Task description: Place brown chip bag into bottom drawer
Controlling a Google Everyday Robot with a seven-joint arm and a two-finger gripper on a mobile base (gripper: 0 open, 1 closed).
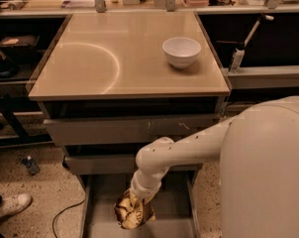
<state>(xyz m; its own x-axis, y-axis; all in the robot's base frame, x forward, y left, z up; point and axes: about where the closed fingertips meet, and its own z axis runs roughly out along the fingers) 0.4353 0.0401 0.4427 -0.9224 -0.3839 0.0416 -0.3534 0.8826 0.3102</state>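
Note:
The brown chip bag (132, 212) is crinkled, dark brown with yellow-tan edges. It hangs from my gripper (138, 198) just above the floor of the bottom drawer (176, 202), which is pulled out at the foot of the cabinet. My white arm reaches down from the right, and its wrist covers the gripper, which is closed on the top of the bag. The bag sits over the left-middle of the drawer's tray.
A white bowl (181, 51) stands on the tan tabletop (90, 63) at the back right. The scratched top drawer (100, 130) and middle drawer (95, 163) are above the open one. A shoe (11, 205) and a cable (65, 214) lie on the floor at left.

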